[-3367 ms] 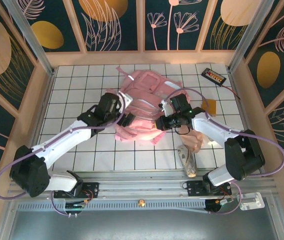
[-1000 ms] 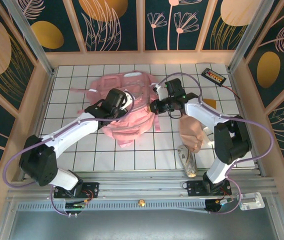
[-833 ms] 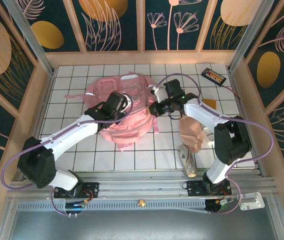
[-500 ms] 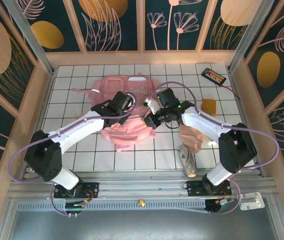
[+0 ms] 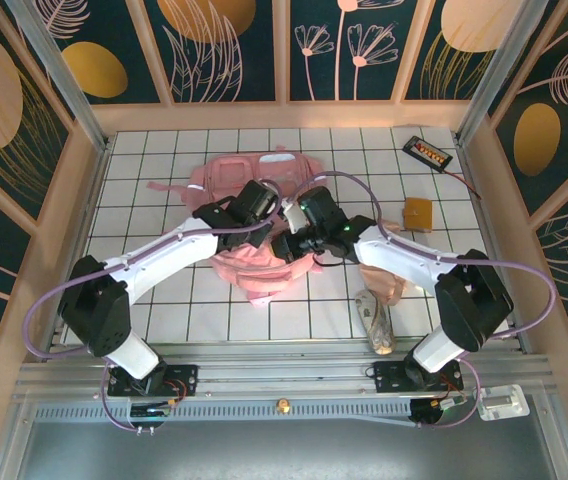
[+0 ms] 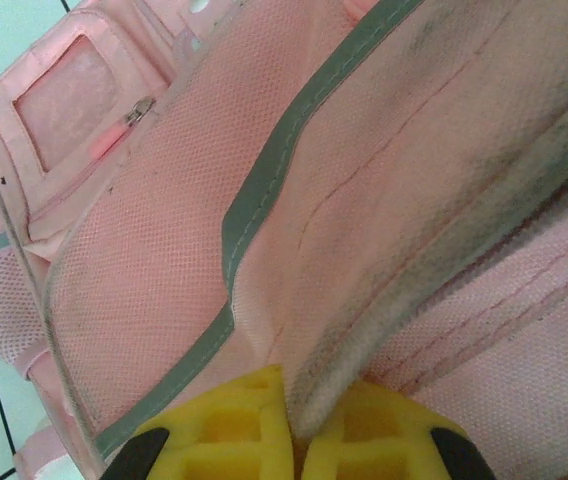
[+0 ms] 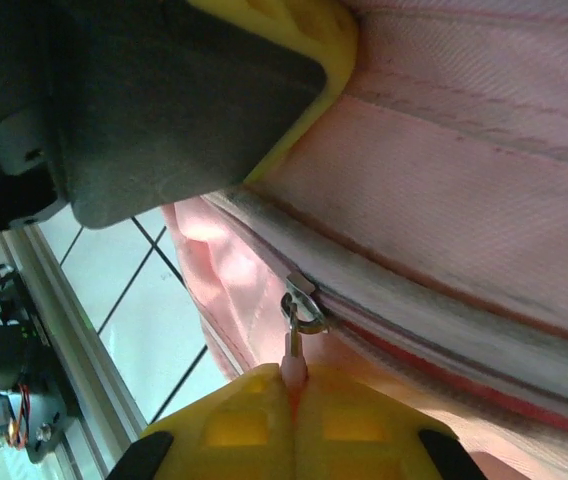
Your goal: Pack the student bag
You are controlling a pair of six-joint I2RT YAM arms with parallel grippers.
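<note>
The pink bag (image 5: 234,178) lies mid-table (image 5: 294,320), toward the table's far edge. The left gripper (image 6: 289,420) is clamped tight on the bag's seam. The right gripper (image 7: 292,385) pinches its zipper pull (image 7: 294,345).

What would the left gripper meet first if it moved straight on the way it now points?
The soft pink fabric backpack: the left gripper pinches a fold of it, and more fabric with a grey strip lies straight ahead.

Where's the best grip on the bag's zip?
The pink pull tab hanging from the slider: it sticks out clear of the bag seam, so pinch its flat sides end-on, as the right gripper does now.
</note>
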